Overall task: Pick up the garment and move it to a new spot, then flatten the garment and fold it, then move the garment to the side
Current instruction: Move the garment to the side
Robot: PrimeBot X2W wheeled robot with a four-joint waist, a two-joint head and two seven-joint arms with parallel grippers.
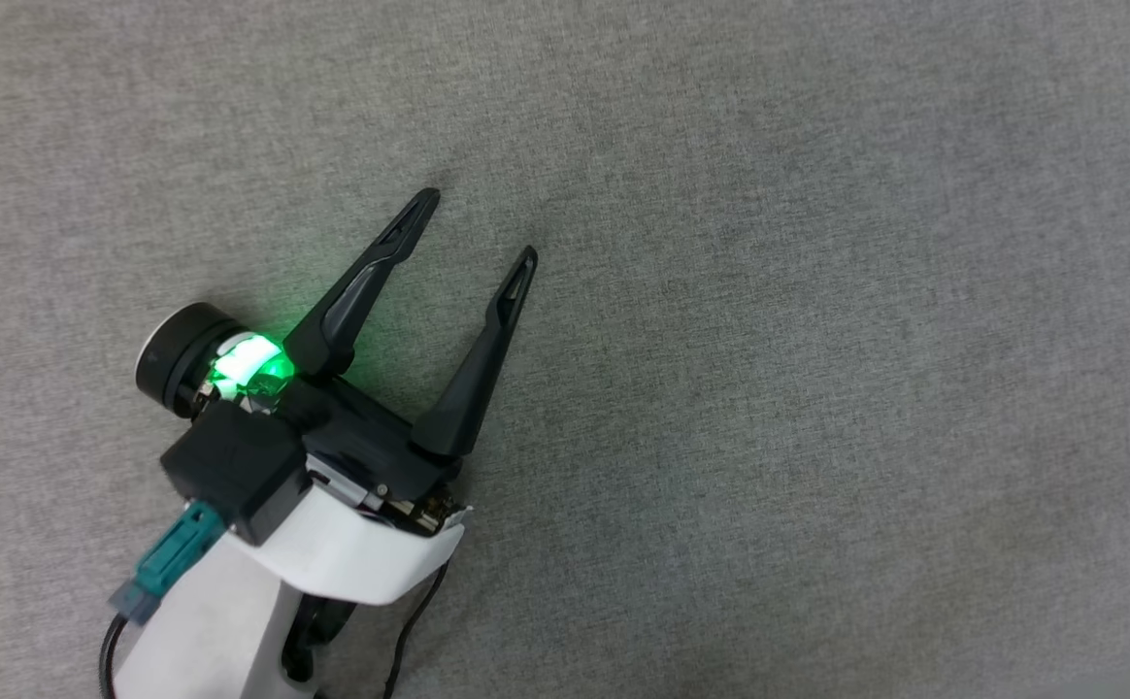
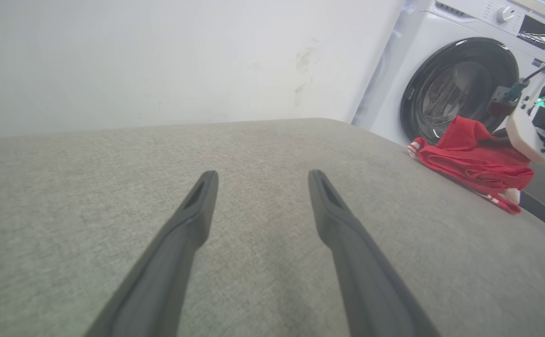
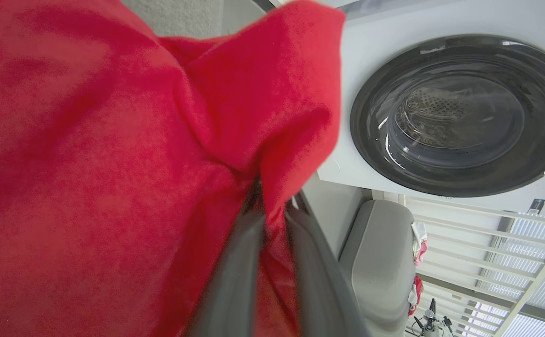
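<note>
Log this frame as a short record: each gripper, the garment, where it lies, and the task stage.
left gripper: open, empty, over the grey surface
right gripper: shut on a fold of the garment
garment: red, bunched, at the surface's edge
backdrop: washing machine, door closed, beyond the garment
task stage: garment gripped, not yet flattened or folded
</note>
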